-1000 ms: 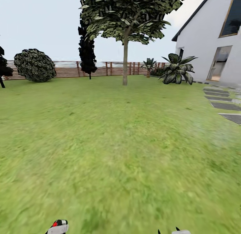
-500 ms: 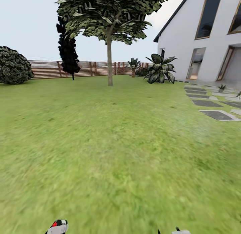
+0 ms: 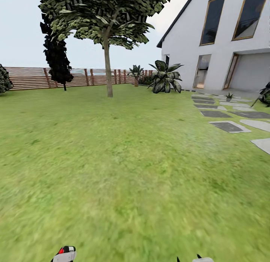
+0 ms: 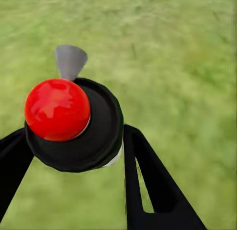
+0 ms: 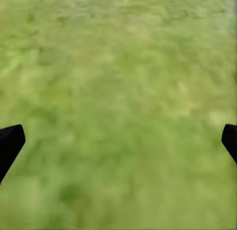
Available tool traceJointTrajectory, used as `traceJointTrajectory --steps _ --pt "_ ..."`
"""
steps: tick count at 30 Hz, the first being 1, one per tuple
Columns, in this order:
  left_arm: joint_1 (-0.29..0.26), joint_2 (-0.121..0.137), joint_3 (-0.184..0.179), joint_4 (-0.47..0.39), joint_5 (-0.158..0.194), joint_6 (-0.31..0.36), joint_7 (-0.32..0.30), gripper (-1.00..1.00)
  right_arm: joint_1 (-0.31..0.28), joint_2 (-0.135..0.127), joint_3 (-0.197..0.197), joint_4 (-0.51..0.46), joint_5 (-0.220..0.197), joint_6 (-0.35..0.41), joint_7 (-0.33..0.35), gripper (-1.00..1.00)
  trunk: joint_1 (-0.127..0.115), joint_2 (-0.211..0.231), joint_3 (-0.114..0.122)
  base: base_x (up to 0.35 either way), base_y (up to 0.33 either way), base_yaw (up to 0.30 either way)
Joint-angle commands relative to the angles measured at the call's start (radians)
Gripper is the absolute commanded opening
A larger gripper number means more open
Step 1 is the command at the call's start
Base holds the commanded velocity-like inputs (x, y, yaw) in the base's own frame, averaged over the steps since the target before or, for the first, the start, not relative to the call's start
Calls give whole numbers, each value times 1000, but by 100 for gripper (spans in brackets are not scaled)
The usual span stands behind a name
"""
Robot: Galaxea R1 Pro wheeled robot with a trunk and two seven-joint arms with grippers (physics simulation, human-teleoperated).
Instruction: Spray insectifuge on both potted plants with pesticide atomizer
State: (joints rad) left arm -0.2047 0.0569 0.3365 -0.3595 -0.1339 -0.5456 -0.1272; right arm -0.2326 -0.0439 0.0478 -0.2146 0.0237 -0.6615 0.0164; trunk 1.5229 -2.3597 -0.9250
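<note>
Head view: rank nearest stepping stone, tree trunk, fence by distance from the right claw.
1. Nearest stepping stone, right edge, closest to the right claw.
2. Tree trunk, mid-lawn, left of centre.
3. Fence, far back along the lawn's edge.

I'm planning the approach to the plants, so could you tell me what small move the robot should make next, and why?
Probably keep turning the base to the right. The left gripper already holds the pesticide atomizer, its red top over bare lawn. One small potted plant stands far off among the stepping stones near the house, well right of centre, so facing it comes before driving closer.
</note>
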Motion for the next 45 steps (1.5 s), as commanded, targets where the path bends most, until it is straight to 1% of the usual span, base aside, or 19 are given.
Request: traceJointTrajectory --steps 1,31,45 --pt "-1 0 9 0 -9 -4 -5 -100 -1 -1 4 0 0 -3 -1 100 0 0 -1 339 0 -19" --pt "-1 0 9 0 -9 -4 -5 -100 -1 -1 4 0 0 -3 -1 100 0 0 -1 339 0 -5" --pt "-1 0 9 0 -7 -3 -5 -100 -1 -1 4 1 -1 -3 -1 100 0 0 -1 339 17 -233"
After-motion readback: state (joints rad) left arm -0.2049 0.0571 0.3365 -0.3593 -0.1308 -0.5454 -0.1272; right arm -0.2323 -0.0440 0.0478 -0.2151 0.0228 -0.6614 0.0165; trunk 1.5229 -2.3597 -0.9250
